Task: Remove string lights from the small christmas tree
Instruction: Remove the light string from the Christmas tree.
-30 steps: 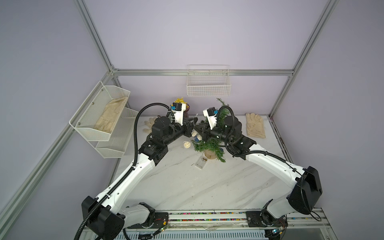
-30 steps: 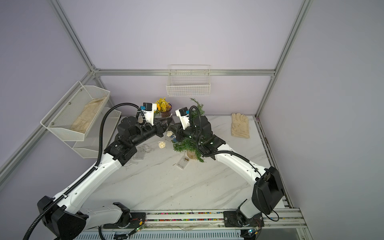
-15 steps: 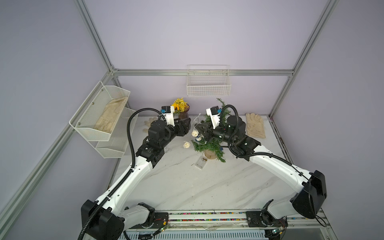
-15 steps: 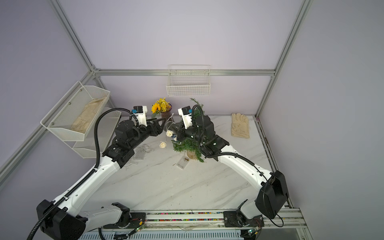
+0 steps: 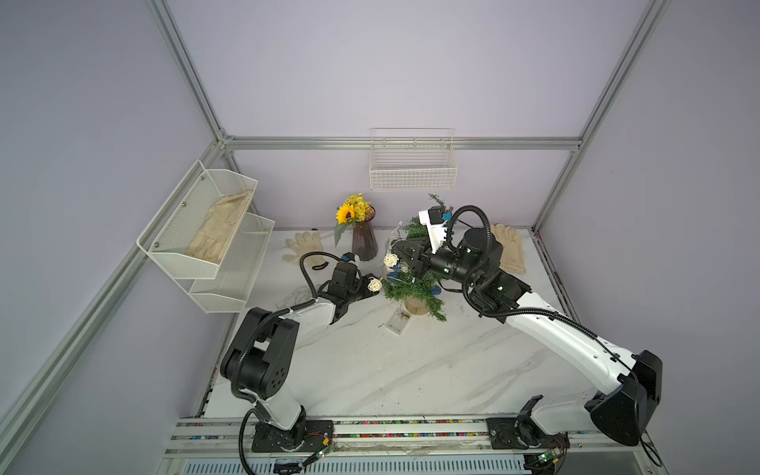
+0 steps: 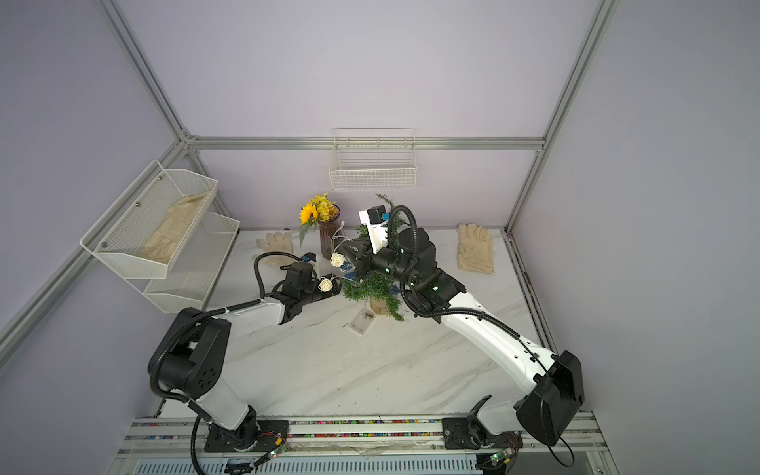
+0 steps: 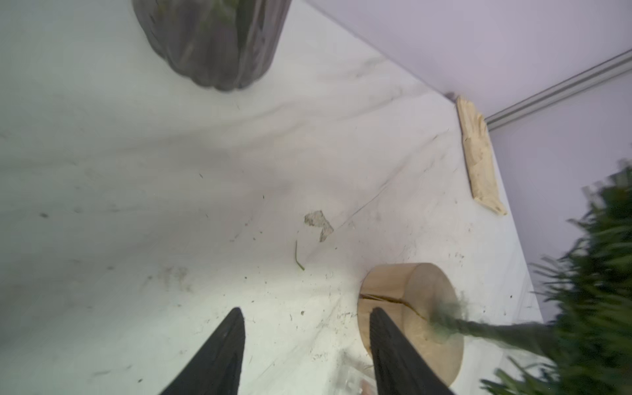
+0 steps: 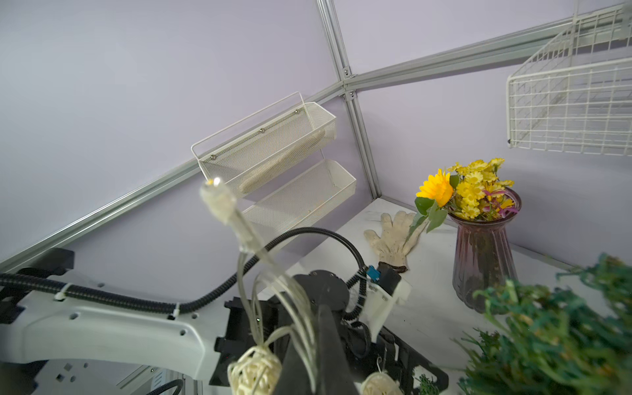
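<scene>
Dropping away now, the left claw (image 7: 306,313) has let go. A second ago it was up by the vase (image 5: 364,246), clamped shut close to its partner, and now it is low over the table (image 5: 411,370). Its jaws are spread with nothing between them, just beside the tree's wooden base (image 7: 410,307). Looks like a handover, and the right claw (image 8: 325,325) has the goods: fingers clenched on a bunch of the pale wire, held up at the side of the tree (image 5: 415,288). A bare bulb (image 8: 215,195) pokes up above the pinch and a cream ball (image 8: 254,371) hangs right by it. So where are the string lights (image 5: 390,260)? Part is lifted in that right-hand pinch, and part is still draped on the green branches, with blue balls (image 5: 395,271) showing among the needles. One more cream ball sits just by the left claw's fingers in the top views, and the clear battery box (image 5: 398,320) lies on the table in front of the base. Job's only partly done, I'd say: some strand is up and clear, but the rest still clings lower down. That open left claw, still moving low down, seems placed to steady the base or take a fresh hold on the nearby ball. A hard pull from the right alone could tip the tree.
</scene>
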`<state>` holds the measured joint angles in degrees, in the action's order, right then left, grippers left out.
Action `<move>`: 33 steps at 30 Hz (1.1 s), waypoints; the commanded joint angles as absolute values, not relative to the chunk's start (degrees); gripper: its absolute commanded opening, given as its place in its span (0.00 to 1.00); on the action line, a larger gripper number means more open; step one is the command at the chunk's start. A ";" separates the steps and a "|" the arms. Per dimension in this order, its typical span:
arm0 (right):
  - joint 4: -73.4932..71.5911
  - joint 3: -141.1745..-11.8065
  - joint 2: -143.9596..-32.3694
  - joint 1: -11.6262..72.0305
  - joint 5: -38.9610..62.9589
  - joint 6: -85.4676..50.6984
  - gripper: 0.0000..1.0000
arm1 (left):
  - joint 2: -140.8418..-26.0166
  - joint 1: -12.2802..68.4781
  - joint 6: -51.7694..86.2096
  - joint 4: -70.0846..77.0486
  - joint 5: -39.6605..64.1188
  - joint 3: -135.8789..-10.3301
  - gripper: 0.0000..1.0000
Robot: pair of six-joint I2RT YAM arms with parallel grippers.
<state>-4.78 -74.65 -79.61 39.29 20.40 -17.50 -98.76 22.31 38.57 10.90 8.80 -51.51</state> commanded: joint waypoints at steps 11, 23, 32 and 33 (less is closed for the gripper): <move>-5.80 -73.48 -77.06 39.55 19.25 -17.23 0.00 | -106.16 27.38 40.68 27.46 15.26 -51.52 0.65; -5.64 -73.77 -77.26 39.55 19.64 -17.13 0.00 | -112.25 29.00 41.42 29.42 17.09 -53.77 0.67; -3.28 -74.42 -75.70 39.55 25.34 -17.34 0.00 | -113.78 29.05 41.72 24.65 12.77 -54.37 0.60; -2.73 -74.08 -74.73 39.53 25.66 -17.09 0.00 | -113.93 29.09 41.94 23.79 12.29 -54.64 0.59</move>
